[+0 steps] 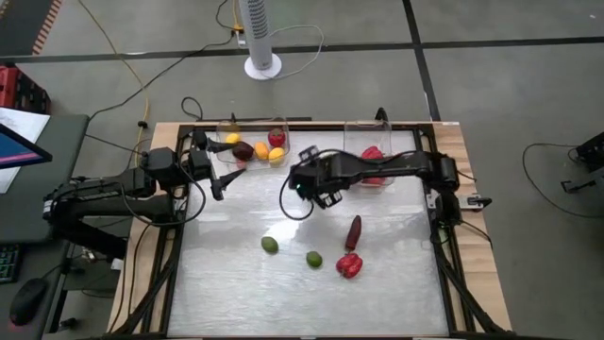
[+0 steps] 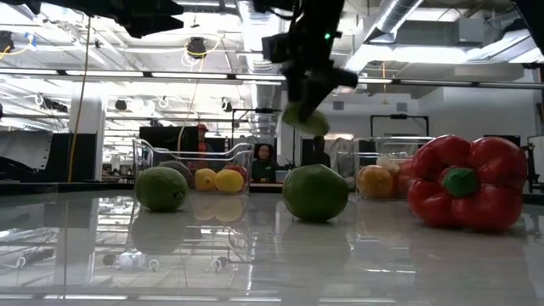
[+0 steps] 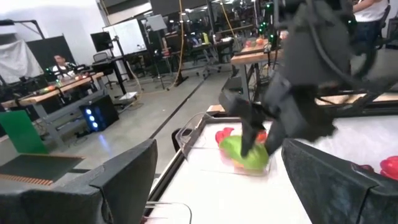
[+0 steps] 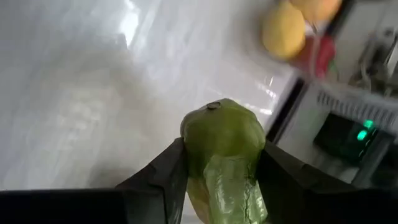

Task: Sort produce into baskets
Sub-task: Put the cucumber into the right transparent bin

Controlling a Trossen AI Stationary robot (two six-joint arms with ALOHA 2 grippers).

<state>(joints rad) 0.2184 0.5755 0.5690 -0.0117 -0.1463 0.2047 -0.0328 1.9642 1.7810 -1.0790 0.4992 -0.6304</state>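
**Green fruit gripped above the table**

The left gripper waits, fingers apart, beside the left basket. The right gripper clamps a green fruit above mid-table, between both baskets.

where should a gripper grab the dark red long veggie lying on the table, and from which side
Grip the dark red long vegetable across its narrow middle, coming straight down from above. It lies flat on the table, long axis running roughly near to far, so fingers should close across that axis. The red pepper sits close by its near end, so stay toward the middle. The right gripper already holds a green fruit.
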